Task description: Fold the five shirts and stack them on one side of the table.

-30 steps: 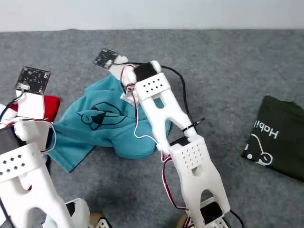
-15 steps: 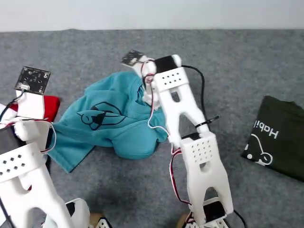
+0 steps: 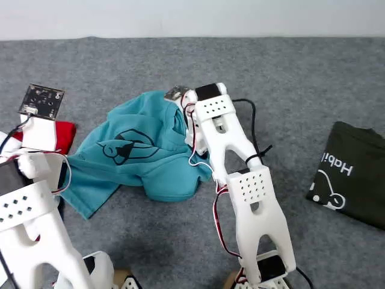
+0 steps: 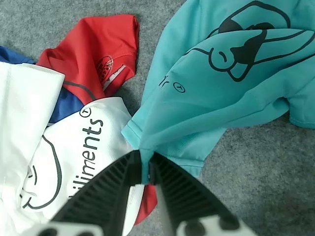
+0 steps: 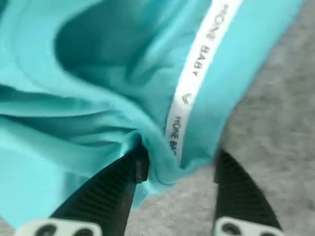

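Left gripper (image 4: 144, 161) is clamped on a hem edge of the teal shirt (image 3: 141, 156), which lies crumpled on the grey desk (image 3: 301, 90) between both grippers. Right gripper (image 5: 179, 164) stands wide, the shirt's collar band bunched between its fingers. Red shirt (image 4: 98, 54), white shirt (image 4: 69, 152) and blue shirt (image 4: 64, 105) lie heaped just beside the left gripper; the dark green shirt (image 3: 352, 174) lies well apart from the right gripper

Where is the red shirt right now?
In the high view the red shirt lies at the table's left side, just left of the teal shirt; the left wrist view shows a white shirt overlapping it.
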{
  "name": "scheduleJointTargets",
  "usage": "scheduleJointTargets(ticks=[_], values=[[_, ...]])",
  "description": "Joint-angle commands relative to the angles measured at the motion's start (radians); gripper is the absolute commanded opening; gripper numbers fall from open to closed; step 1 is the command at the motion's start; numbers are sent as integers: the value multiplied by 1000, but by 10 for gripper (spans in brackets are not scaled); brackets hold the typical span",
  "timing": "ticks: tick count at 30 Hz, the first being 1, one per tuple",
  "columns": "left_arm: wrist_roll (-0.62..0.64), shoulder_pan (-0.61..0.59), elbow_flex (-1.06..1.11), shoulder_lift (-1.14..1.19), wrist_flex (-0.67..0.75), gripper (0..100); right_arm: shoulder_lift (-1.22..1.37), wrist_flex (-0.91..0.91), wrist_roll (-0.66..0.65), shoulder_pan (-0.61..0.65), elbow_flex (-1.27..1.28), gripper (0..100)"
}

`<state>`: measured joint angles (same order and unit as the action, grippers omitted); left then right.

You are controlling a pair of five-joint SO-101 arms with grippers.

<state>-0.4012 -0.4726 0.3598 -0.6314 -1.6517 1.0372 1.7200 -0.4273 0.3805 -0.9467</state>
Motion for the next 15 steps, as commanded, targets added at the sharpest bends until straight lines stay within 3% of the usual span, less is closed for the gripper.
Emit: scheduleJointTargets(ticks=[1, 9, 15], values=[[-8, 8, -4, -14, 18, 6, 7, -45, -20, 27, -40, 78], [-8, 8, -4, -12, 20, 6, 18, -12, -120, 136, -410, 53], [-8, 8, -4, -12, 20, 6, 19, -101, -143, 189, -456, 53]])
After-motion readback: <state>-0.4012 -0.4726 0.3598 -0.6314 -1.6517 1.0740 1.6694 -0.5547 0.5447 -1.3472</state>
